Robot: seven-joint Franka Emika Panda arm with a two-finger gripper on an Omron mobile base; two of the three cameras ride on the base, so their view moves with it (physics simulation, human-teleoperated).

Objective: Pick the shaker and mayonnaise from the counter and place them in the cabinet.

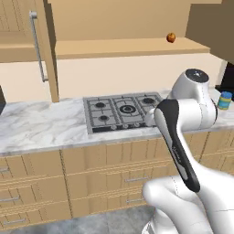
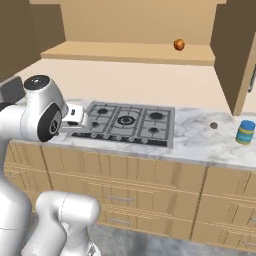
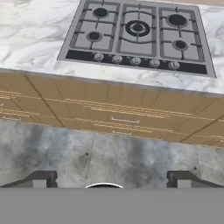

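Note:
The mayonnaise (image 1: 224, 100) (image 2: 245, 132), a squat jar with a blue lid, stands on the marble counter far right of the stove. A small grey round thing (image 2: 214, 125) sits on the counter left of the jar; it is too small to tell whether it is the shaker. The cabinet stands open above, with its wide shelf (image 1: 123, 46) (image 2: 125, 51) and its door with a long grey bar handle (image 1: 39, 45). My gripper (image 3: 111, 180) is open, empty, and held in front of the counter, facing the stove and drawer fronts, far from the jar.
A steel gas stove (image 1: 122, 111) (image 2: 125, 122) (image 3: 138, 37) lies in the counter's middle. A small orange-red fruit (image 1: 171, 37) (image 2: 179, 44) rests on the shelf's right part. Wooden drawers (image 3: 124, 116) run under the counter, with grey floor below.

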